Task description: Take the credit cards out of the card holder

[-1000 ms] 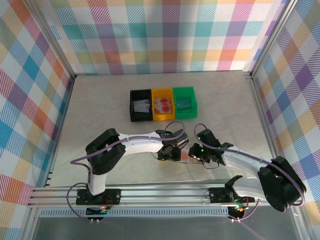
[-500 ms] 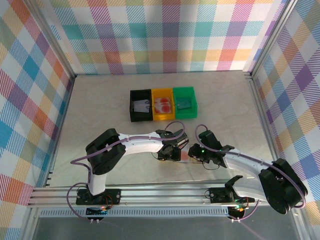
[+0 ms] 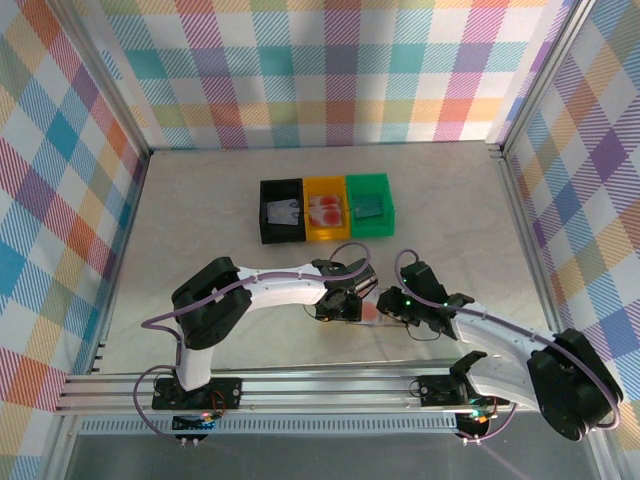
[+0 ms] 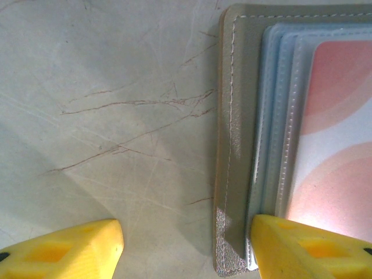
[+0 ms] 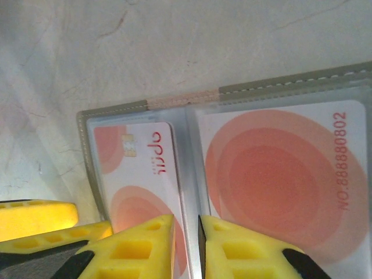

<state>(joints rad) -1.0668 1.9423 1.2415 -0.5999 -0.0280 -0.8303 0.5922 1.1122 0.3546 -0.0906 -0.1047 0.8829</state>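
The left gripper is held wide open, unchanged from a second ago. One finger is over the table and the other over the holder, whose stitched edge lies between them; nothing is gripped. The holder is spread open on the table between the two grippers, and a chip card and a numbered card are seen in its pockets. The right gripper is drawn almost together over the seam between those pockets; whether a card edge is pinched cannot be told. Over the last second the right arm's elbow has been swung outward while its gripper was kept at the holder. No card is judged freed yet; a pull seems to be in preparation.
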